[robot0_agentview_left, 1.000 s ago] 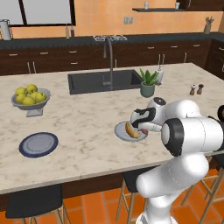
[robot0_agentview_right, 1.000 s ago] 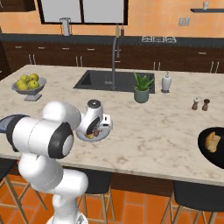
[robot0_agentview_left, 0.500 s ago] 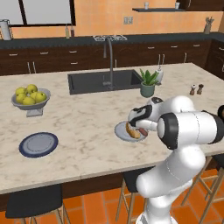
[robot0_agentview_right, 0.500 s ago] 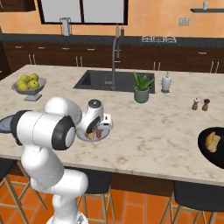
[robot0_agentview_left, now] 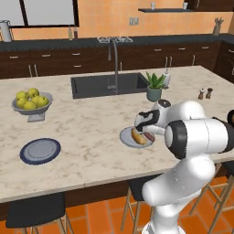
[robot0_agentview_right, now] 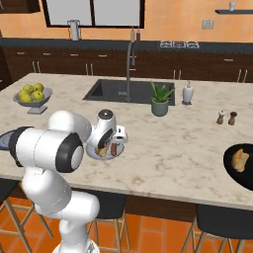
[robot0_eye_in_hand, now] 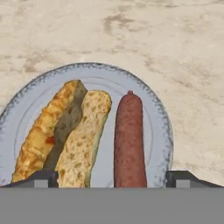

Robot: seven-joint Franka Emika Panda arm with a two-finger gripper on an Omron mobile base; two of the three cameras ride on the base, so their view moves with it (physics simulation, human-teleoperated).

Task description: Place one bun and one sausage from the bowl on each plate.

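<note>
1. The gripper [robot0_eye_in_hand: 112, 177] hangs just above the near plate [robot0_eye_in_hand: 151, 113], its two small dark fingertips [robot0_eye_in_hand: 43, 178] spread wide, one on each side of the food, with nothing between them.
2. Below it, a sausage [robot0_eye_in_hand: 129, 140], a smooth red-brown cylinder with a rounded end, lies flat on the plate.
3. Just beside the sausage lies a bun [robot0_eye_in_hand: 61, 135], split lengthwise: a browned golden crust, a pale porous crumb, a dark shadowed slit between the halves.
4. The plate is round, flat and pale grey-blue with a finely speckled rim; bun and sausage lie side by side in its middle, close but apart.
5. From the base views the gripper [robot0_agentview_left: 147, 127] sits over the same plate [robot0_agentview_left: 127, 138] near the front edge of the island.
6. The counter [robot0_agentview_left: 91, 132] is beige marble with soft brown veins.
7. A second plate [robot0_agentview_left: 40, 151], flat with a darker blue rim, lies well apart to the left.
8. The black bowl [robot0_agentview_right: 237, 165], wide and shallow, sits at the far right edge of the counter with another bun [robot0_agentview_right: 240, 160] in it.
9. A grey footed fruit bowl [robot0_agentview_left: 32, 108] holds yellow-green apples.
10. A potted plant [robot0_agentview_left: 155, 87] stands by the dark sink [robot0_agentview_left: 109, 84].
</note>
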